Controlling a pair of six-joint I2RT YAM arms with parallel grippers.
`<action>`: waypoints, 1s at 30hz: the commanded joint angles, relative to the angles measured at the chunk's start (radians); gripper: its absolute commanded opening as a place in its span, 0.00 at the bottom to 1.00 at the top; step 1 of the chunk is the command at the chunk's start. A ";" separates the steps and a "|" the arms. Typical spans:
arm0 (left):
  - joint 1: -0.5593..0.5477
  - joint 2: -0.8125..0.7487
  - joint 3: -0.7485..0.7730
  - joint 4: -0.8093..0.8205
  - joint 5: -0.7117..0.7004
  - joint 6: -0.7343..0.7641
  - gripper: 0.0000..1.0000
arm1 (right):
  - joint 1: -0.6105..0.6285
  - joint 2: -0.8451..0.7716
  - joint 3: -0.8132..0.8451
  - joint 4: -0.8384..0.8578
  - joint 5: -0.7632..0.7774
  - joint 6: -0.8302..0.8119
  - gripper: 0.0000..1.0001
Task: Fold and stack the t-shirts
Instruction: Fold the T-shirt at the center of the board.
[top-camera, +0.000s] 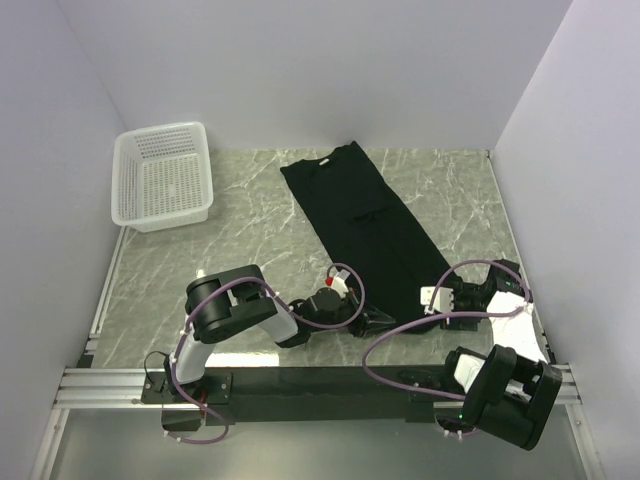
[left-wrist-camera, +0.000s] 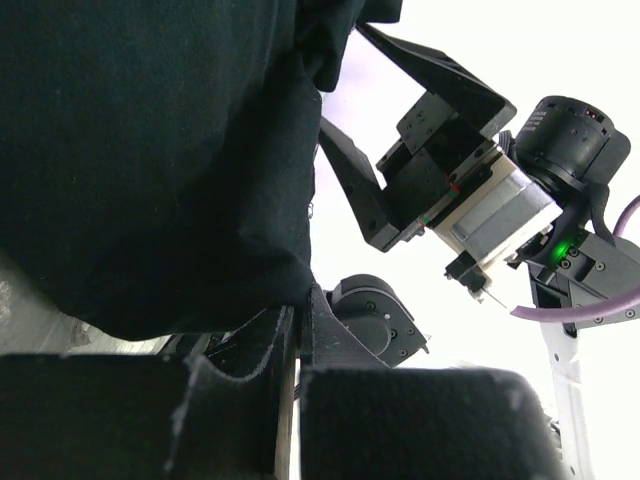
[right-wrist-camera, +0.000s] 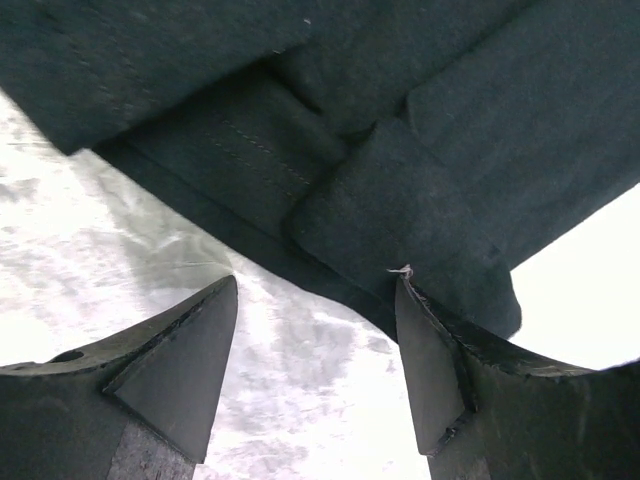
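Left arm: folded low over the near part of the worktop (top-camera: 250, 240), with the elbow to the left and the forearm stretched right.
Left end effector (left-wrist-camera: 300, 305): the fingers are pressed almost together and pinch a fold of the black t-shirt (top-camera: 360, 215) at its near edge.
Right arm: bent up from its base at the near right, with the wrist turned left toward the shirt's near-right corner.
Right end effector (right-wrist-camera: 315, 285): the fingers are spread wide and held low over the marble, with nothing between them.
Black t-shirt, look: it is spread mostly flat and runs diagonally, collar at the far centre and hem at the near right. A small wrinkle sits mid-body, and the hem is folded and bunched in the right wrist view.
Black t-shirt, place: its near hem lies between the two end effectors. The cloth slopes down from the left grip, and the hem edge lies just beyond the right fingertips, one tip touching it.
Other things: a white basket (top-camera: 165, 180) stands at the far left, well apart from the shirt.
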 joint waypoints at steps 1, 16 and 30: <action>0.005 -0.030 0.014 0.048 0.010 0.007 0.01 | 0.006 0.012 -0.010 0.065 -0.014 -0.452 0.71; 0.005 -0.018 0.035 0.043 0.010 -0.004 0.01 | 0.049 0.057 0.010 0.111 -0.043 -0.337 0.46; 0.005 -0.015 0.046 0.027 0.016 0.003 0.01 | 0.047 0.000 0.086 -0.076 -0.080 -0.372 0.26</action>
